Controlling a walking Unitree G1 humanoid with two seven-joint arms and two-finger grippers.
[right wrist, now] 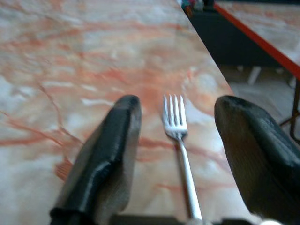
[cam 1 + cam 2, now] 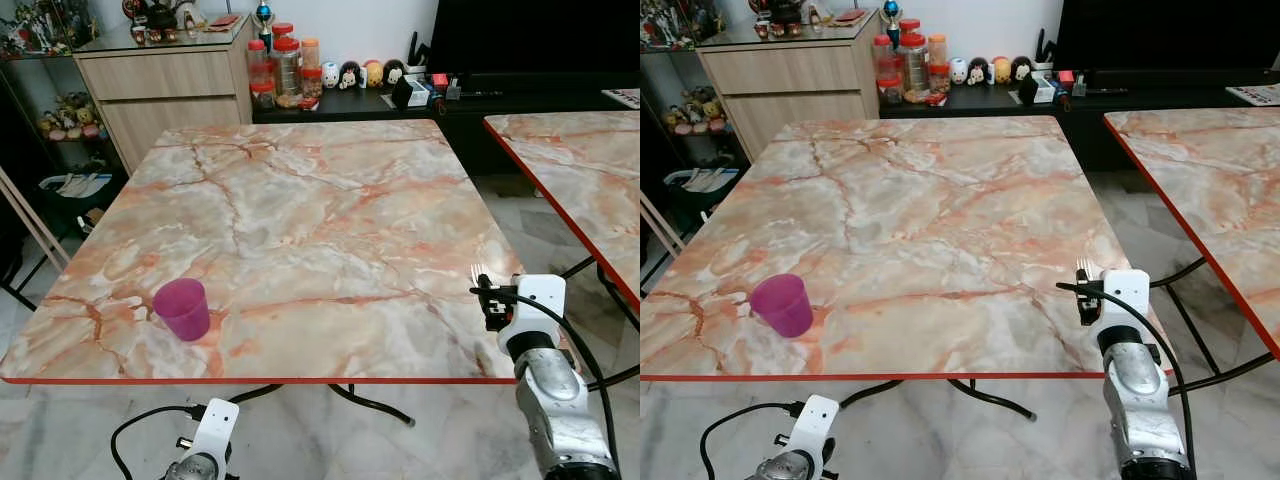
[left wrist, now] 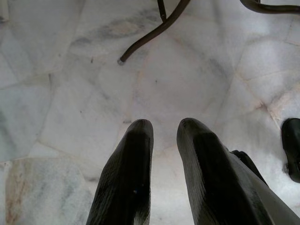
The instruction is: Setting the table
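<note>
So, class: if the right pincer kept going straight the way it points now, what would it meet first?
Probably nothing soon: beyond the open right pincer, past the silver metal fork lying between its fingers, only the bare marble-patterned tabletop stretches ahead, though depth is unclear.

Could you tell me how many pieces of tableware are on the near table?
2: a purple cup near the table's front left corner, and a fork by its front right edge, between the right end effector's open fingers.

Behind the dining area, a wooden sideboard point(image 2: 165, 85) stands against the wall, with red-lidded jars point(image 2: 284, 70) clustered beside it on a dark low unit point(image 2: 350, 102). A row of small figurines point(image 2: 362, 73) sits there too. Below, pale marble floor tiles point(image 3: 61, 108) spread out.
</note>
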